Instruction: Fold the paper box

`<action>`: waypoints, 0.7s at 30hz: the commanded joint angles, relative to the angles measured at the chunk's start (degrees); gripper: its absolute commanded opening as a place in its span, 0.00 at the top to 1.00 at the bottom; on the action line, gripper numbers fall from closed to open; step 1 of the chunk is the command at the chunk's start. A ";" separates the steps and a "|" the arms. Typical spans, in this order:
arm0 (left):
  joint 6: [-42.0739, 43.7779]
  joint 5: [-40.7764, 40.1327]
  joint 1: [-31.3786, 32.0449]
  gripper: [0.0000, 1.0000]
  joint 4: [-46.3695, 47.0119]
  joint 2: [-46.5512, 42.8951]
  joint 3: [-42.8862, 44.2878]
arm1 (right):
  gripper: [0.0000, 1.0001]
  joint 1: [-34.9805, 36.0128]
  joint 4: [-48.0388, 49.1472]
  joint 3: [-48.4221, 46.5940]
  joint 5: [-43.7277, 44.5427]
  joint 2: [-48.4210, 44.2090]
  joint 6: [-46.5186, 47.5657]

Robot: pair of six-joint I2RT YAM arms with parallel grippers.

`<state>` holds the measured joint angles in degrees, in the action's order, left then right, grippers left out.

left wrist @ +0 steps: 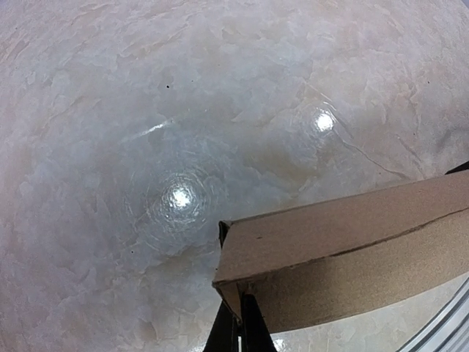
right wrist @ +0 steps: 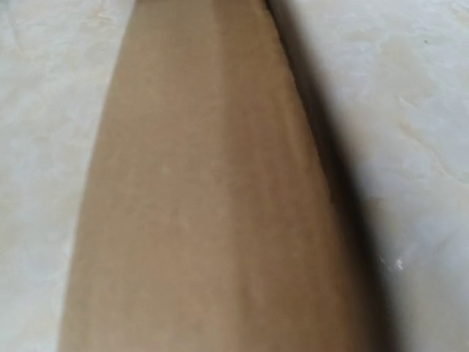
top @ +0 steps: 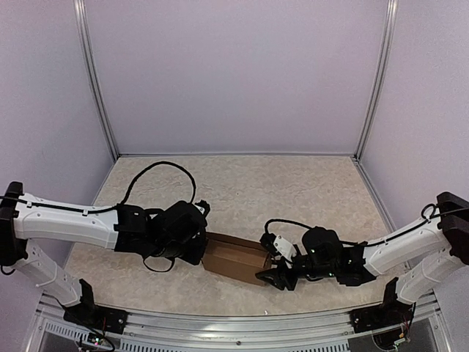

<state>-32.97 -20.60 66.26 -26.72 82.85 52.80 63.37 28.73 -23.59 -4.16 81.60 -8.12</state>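
A brown cardboard box (top: 233, 258), formed into a long rectangular shape with crisp edges and a matte, faintly grainy face, lies on the glossy, marbled table (top: 308, 191) between the two arms. The left gripper (top: 198, 248) meets its left end, fingers (left wrist: 253, 334) closed together under the corner; the right gripper (top: 272, 270) sits at the right end, and whether it clasps the box cannot be told. The work seems late, at closing the ends: next, one arm probably steadies the box while the other tucks a flap.
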 commanded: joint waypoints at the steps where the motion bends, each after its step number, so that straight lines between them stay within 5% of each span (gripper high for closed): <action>1: -0.19 7.20 3.03 1.00 -3.17 3.02 0.91 | 0.39 -0.73 1.73 -0.22 7.79 0.07 -3.30; 17: -0.87 6.55 3.51 1.00 -5.37 7.02 4.68 | 0.16 -4.13 -5.80 3.41 7.52 -13.79 -4.59; 21: -0.84 6.52 3.53 1.00 -5.96 8.21 5.92 | 0.01 -4.74 -8.50 4.54 8.98 -18.94 -4.71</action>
<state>-33.63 -17.32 69.17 -27.00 88.38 58.22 59.55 24.43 -20.71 2.50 66.89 -12.03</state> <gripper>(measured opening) 0.007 0.952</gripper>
